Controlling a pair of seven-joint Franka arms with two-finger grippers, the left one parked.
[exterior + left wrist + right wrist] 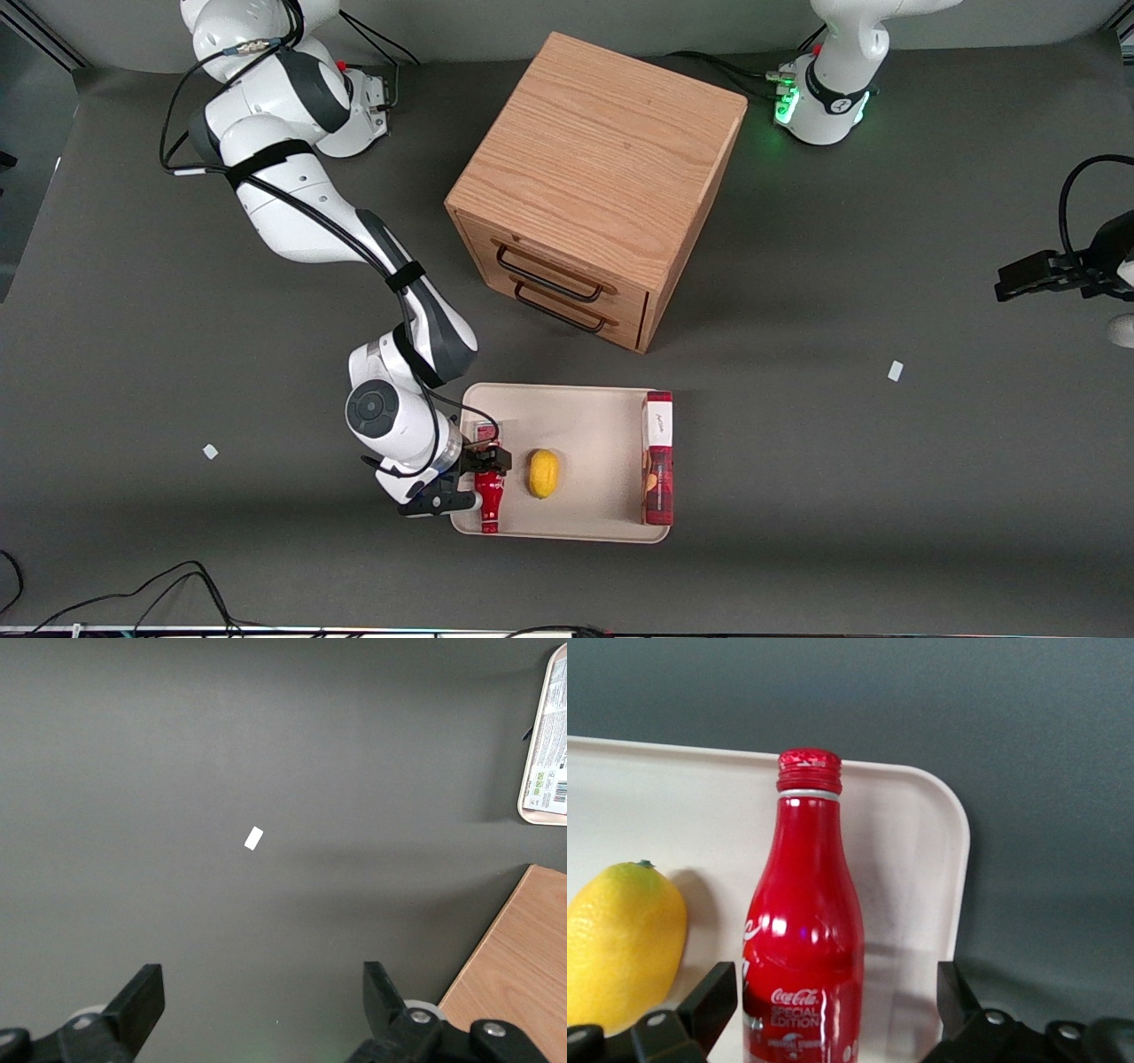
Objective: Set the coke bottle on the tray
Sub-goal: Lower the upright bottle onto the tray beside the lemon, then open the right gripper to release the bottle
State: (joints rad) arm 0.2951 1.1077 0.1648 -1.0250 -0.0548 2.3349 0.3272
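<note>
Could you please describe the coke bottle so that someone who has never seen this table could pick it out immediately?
Find the wooden drawer cabinet; the cream tray lies nearer the front camera. The coke bottle lies at the tray's end toward the working arm, beside the lemon, with the gripper open over it. Its red curved body and red cap distinguish it from the flat dark-red box at the tray's parked-arm end.

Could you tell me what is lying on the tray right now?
On the tray: coke bottle between the open gripper's fingers, a lemon, a dark-red box. The bottle's base is visible.
</note>
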